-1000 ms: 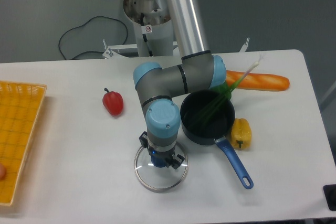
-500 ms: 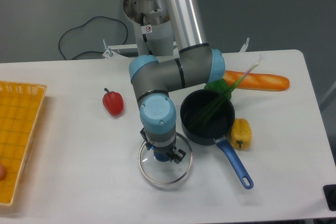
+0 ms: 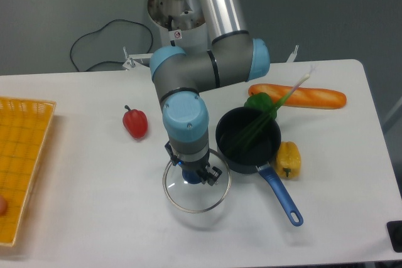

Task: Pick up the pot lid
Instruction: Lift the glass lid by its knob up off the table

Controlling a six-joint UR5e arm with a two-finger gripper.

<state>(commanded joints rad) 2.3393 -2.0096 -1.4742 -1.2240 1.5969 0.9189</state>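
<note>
You hold the pot lid (image 3: 183,196) above the white table (image 3: 94,205), your gripper (image 3: 193,163) closed around its blue knob (image 3: 191,177), nearer the table's far edge than its near one. The lid's clear, glossy disc is round, with no long axis, and a thin metallic rim circles it; the knob side faces up toward your gripper. Just beside it sits a deep, round black pan (image 3: 230,130), its smooth blue handle (image 3: 281,194) angled toward the far left corner. A slender green stalk (image 3: 290,94) leans out of the pan, while a glossy red vegetable (image 3: 135,123) lies right of your arm.
</note>
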